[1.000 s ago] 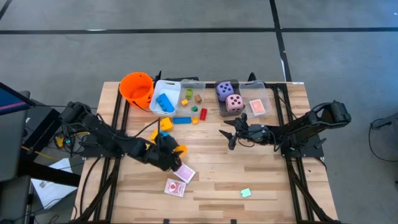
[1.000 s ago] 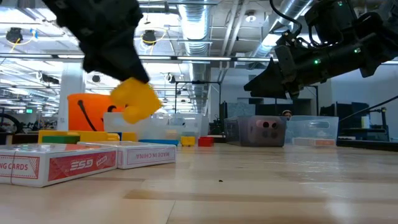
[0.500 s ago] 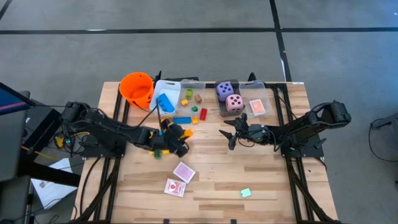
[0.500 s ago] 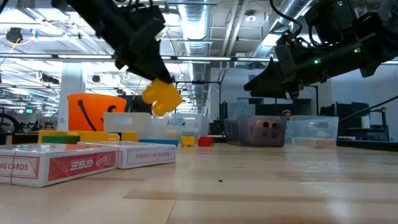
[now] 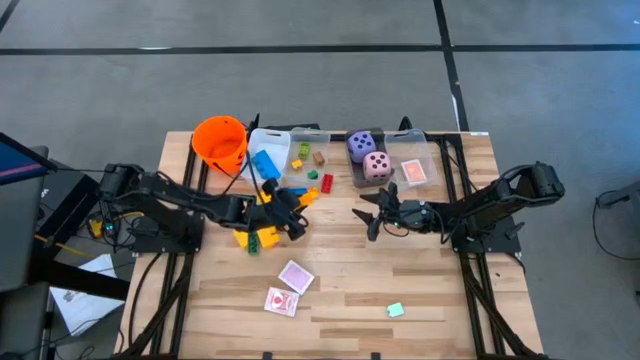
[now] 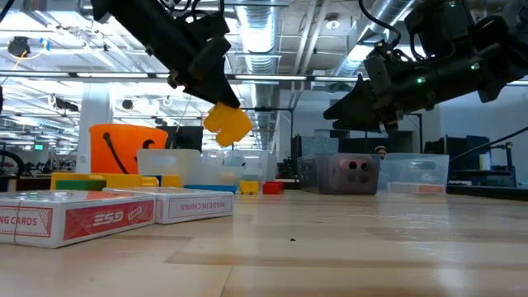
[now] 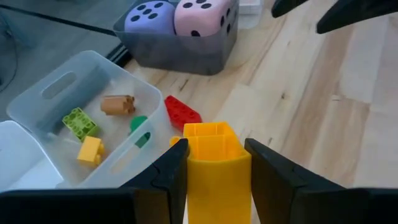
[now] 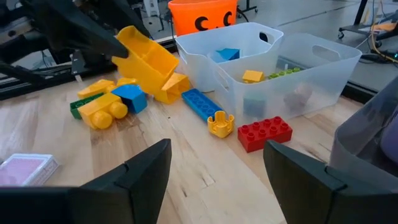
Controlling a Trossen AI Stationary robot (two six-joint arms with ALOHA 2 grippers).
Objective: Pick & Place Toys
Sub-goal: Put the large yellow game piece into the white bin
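High view shows the left end effector (image 5: 297, 197) clamped on 1 yellow block (image 6: 227, 121), carried above the tabletop (image 5: 420, 285) just short of the clear bin (image 5: 262, 140) holding other blocks. Judged mid-transport, it next needs to get over that bin and release. Right end effector (image 5: 366, 220) waits open at centre-right, holding nothing.

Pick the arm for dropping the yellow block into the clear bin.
Left. The left gripper already holds the yellow block beside the clear bin; the right gripper hangs open and empty, farther off.
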